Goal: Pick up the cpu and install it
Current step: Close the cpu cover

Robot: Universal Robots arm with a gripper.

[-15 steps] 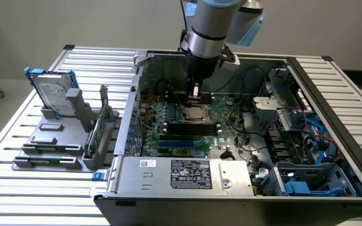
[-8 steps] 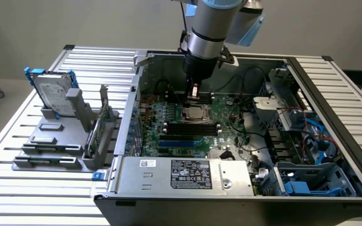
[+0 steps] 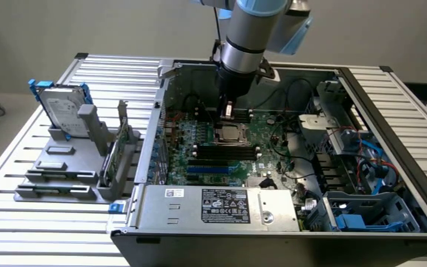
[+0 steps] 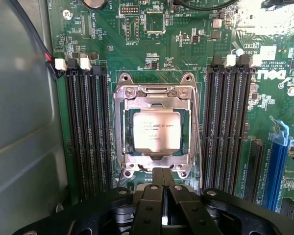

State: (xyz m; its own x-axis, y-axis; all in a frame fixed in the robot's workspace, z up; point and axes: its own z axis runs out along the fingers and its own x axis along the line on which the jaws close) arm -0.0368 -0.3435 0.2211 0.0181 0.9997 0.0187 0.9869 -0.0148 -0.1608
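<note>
Here's the arm (image 3: pixel 243 50), reaching straight down into the open computer case (image 3: pixel 221 228) on the slatted table (image 3: pixel 50 233). The hand (image 3: pixel 228 114) hangs just above the green motherboard (image 4: pixel 186 44), and look at the cpu (image 4: pixel 157 129): it lies flat inside the metal socket frame (image 4: pixel 120 122), silver top up, black memory slots (image 4: pixel 85 127) running along both sides. In the wrist view the hand (image 4: pixel 164 178) is clenched, its two dark fingers (image 4: pixel 152 196) pressed together with nothing between them, the tips just beside the frame's near edge and clear of the chip. From the exterior view the cpu (image 3: pixel 233 132) sits just to the right of the fingertips. Over on the exterior view's left, a hard drive (image 3: pixel 61 111) stands upright in a grey holder.
</note>
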